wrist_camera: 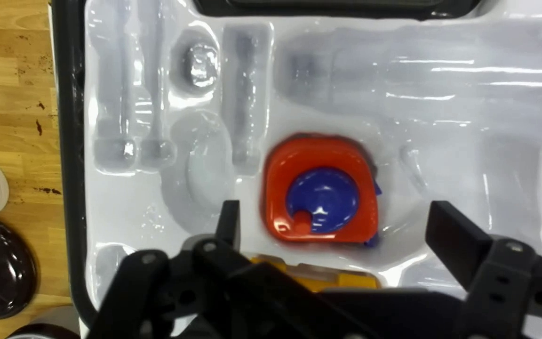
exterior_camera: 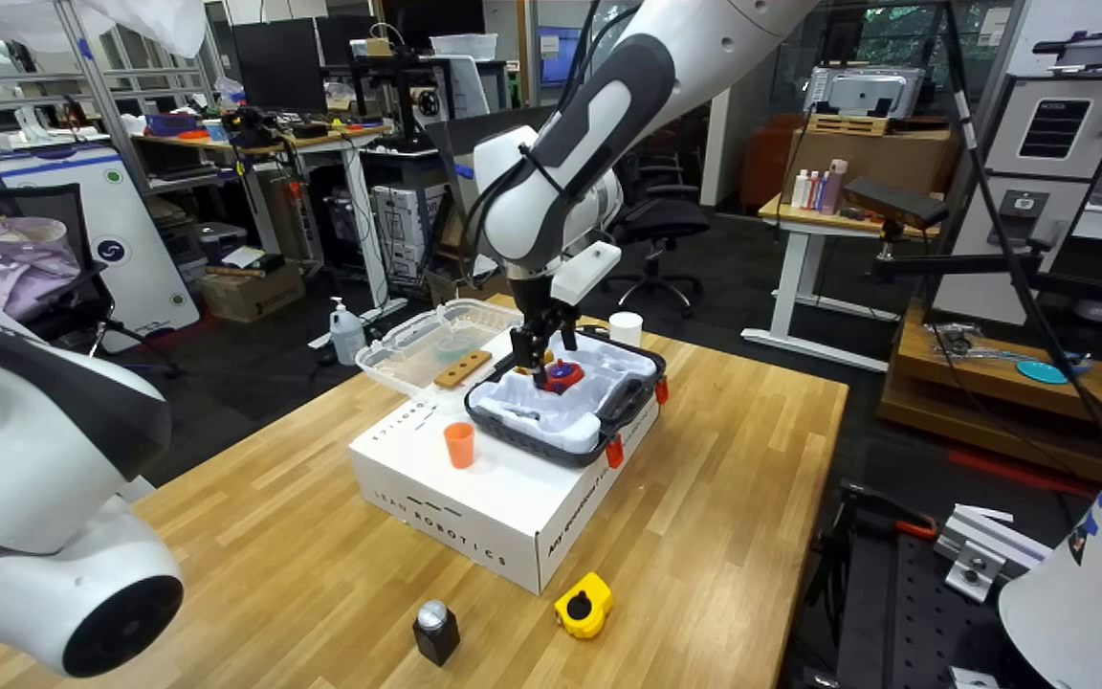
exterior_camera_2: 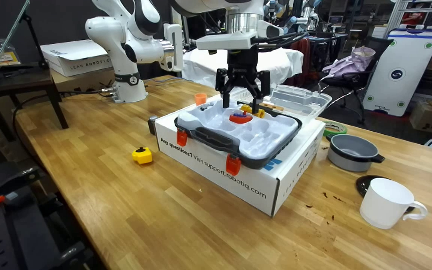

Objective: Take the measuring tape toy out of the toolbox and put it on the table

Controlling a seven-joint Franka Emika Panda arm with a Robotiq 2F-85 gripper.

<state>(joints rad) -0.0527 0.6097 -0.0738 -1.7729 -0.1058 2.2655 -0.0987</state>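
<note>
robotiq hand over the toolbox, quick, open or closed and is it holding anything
Hand: open, holding nothing; the red-and-blue measuring tape toy lies in the toolbox.

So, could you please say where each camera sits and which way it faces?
An exterior view: raised, looking down past the yellow toy at the toolbox; arm and gripper show.
An exterior view: raised, facing the toolbox's latches; arm and gripper show.
Wrist view: on the arm, looking down at the red toy; fingers show.
Both exterior views share the orange cup.
</note>
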